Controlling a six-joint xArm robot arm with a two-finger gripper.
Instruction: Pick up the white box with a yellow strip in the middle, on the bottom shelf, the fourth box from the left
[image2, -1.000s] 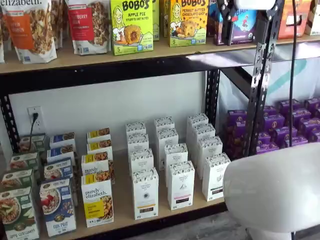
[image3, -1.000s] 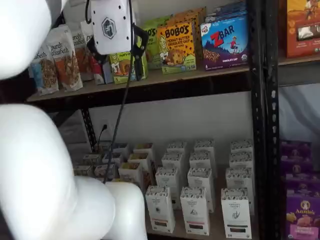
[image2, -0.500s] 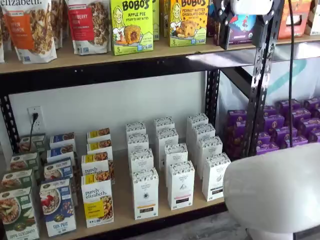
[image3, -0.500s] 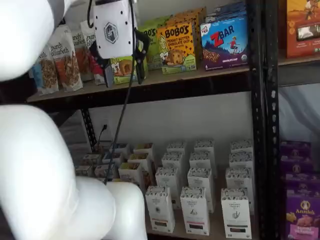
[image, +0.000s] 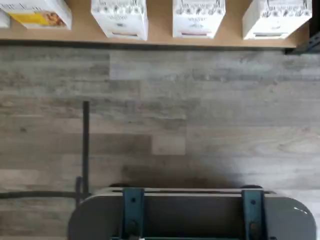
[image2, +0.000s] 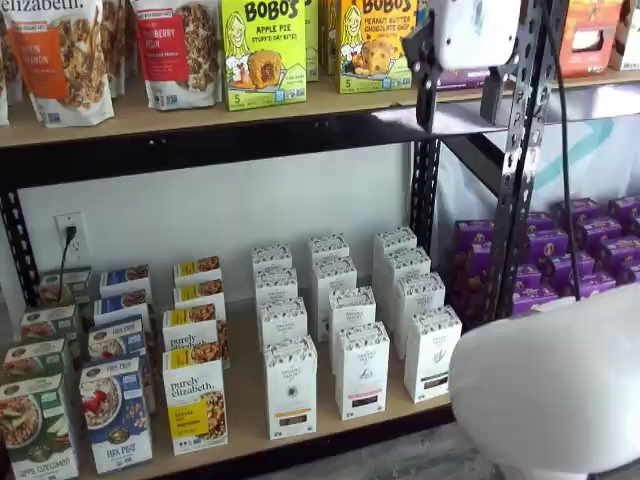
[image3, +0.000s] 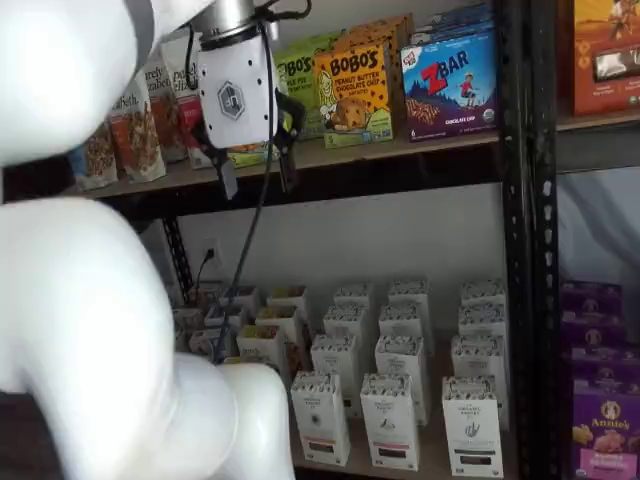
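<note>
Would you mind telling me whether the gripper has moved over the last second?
Yes. The open gripper has come down, from level with the upper shelf's boxes to just past that shelf's board.

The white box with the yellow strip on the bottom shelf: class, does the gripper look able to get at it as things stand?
Probably yes. The gripper, fingers apart, hangs up by the upper shelf; the white box stands in the bottom shelf's front row with nothing before it.
</note>
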